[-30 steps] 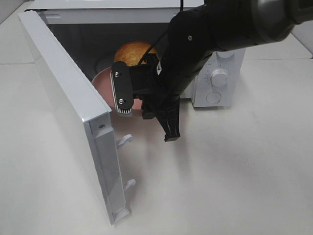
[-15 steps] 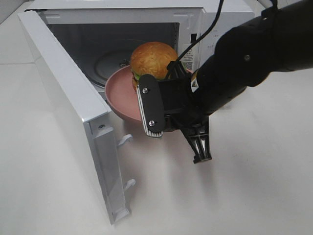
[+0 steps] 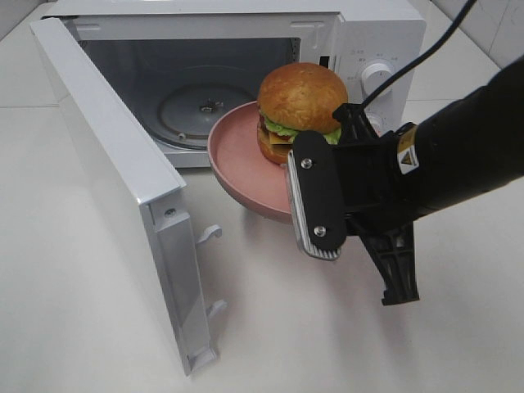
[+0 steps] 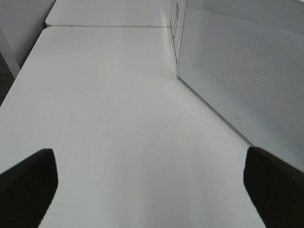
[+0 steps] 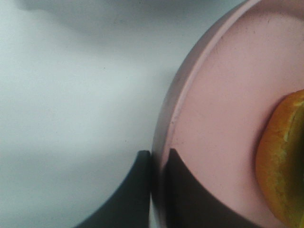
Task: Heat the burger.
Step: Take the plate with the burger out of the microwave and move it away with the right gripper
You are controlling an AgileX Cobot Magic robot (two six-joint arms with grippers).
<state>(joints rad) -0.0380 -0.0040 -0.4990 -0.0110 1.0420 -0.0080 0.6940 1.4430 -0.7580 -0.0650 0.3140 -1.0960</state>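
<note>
The burger (image 3: 301, 102), with its golden bun, green lettuce and yellow cheese, sits on a round pink plate (image 3: 233, 164). The plate hangs tilted in the air in front of the open microwave (image 3: 385, 33). My right gripper (image 5: 159, 166) is shut on the plate's rim (image 5: 164, 123), one finger inside it and one outside. The bun's edge (image 5: 285, 156) shows in the right wrist view. In the exterior view the black right arm (image 3: 442, 164) covers the grip itself. My left gripper (image 4: 152, 187) is open over bare table, with nothing between its fingers.
The microwave door (image 3: 106, 164) swings wide to the left, its latch hooks (image 3: 211, 233) facing the plate. The glass turntable (image 3: 205, 106) inside carries nothing. The door's perforated outer face (image 4: 237, 61) stands close beside the left gripper. White table (image 3: 270, 327) lies all around.
The right arm has drawn back toward the front right, carrying plate and burger from the microwave's mouth to open air in front of it. The left gripper stayed open.
</note>
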